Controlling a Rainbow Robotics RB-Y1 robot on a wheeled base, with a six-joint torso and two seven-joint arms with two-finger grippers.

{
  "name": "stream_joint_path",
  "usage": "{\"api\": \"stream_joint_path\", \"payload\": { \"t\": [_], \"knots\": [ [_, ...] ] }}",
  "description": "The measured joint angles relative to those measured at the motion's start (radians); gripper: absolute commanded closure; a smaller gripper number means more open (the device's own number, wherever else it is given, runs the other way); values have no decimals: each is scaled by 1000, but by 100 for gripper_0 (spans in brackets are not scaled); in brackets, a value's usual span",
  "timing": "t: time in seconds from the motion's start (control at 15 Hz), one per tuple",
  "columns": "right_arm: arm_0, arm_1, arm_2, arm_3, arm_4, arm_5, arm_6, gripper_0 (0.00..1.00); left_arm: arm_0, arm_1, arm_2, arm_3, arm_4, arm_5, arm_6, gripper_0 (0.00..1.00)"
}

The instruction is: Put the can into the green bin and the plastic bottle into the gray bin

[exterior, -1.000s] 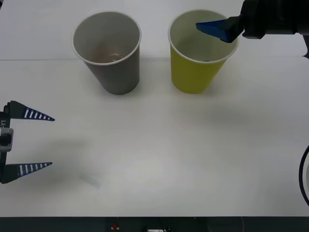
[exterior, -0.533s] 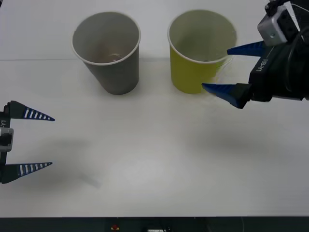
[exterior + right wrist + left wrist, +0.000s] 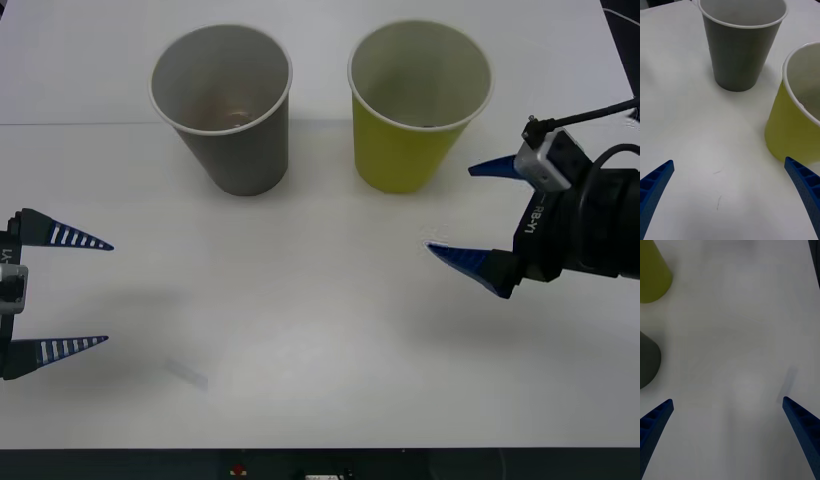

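The left gripper waits spread wide at the near left. The right gripper has drawn back from over the green bin, fingers apart and empty, so the can was likely dropped in, though I can't see it, nor what's inside the gray bin

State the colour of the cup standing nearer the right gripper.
Yellow-green cup with a white rim; clearest in the front view.
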Motion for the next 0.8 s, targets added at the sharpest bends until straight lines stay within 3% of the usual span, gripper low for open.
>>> {"api": "stream_joint_path", "payload": {
  "t": [0.47, 0.8],
  "knots": [
    [113, -3, -9, 155, -52, 66, 284, 0, 0, 0, 0, 0, 0, 0, 0, 0],
    [149, -118, -4, 256, -145, 93, 435, 0, 0, 0, 0, 0, 0, 0, 0, 0]
  ]
}}
